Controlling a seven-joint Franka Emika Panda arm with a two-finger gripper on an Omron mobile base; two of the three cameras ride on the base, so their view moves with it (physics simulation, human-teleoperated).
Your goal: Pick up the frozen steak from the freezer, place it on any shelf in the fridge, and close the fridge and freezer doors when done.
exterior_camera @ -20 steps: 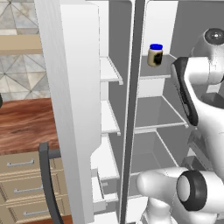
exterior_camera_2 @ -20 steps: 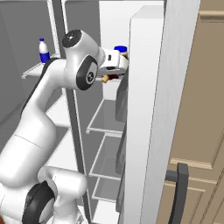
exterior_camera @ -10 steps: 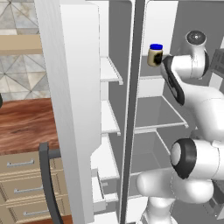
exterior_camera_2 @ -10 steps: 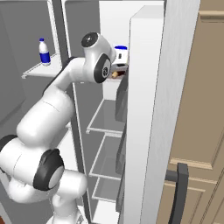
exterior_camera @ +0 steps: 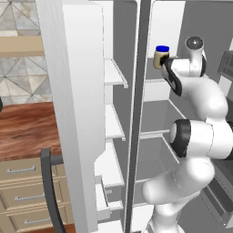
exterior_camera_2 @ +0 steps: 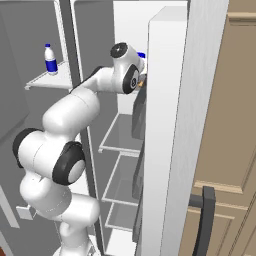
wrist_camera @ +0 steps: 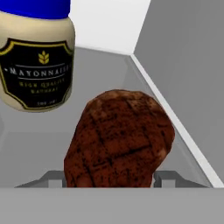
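Observation:
The steak point(wrist_camera: 118, 140) is a brown, grill-marked slab held between my gripper's point(wrist_camera: 108, 178) two fingers, just over the top fridge shelf point(wrist_camera: 109, 72). Whether it touches the shelf I cannot tell. A mayonnaise jar point(wrist_camera: 37, 57) with a blue lid stands on the same shelf, close beside the steak. From the left base view, my hand point(exterior_camera: 166, 68) reaches into the upper fridge compartment right by the jar point(exterior_camera: 161, 56). In the right base view the open door edge hides most of the hand; a brown bit of steak point(exterior_camera_2: 143, 83) peeks out.
The white freezer door point(exterior_camera: 73, 113) stands open on the left, with shelves point(exterior_camera: 113, 73) behind it. The fridge door point(exterior_camera_2: 170, 125) stands open on the right. A blue-labelled bottle point(exterior_camera_2: 50, 59) sits on a freezer shelf. Wooden drawers point(exterior_camera: 22, 182) lie at lower left.
The arm has stretched further into the fridge, carrying the steak along the top shelf beside the mayonnaise jar.

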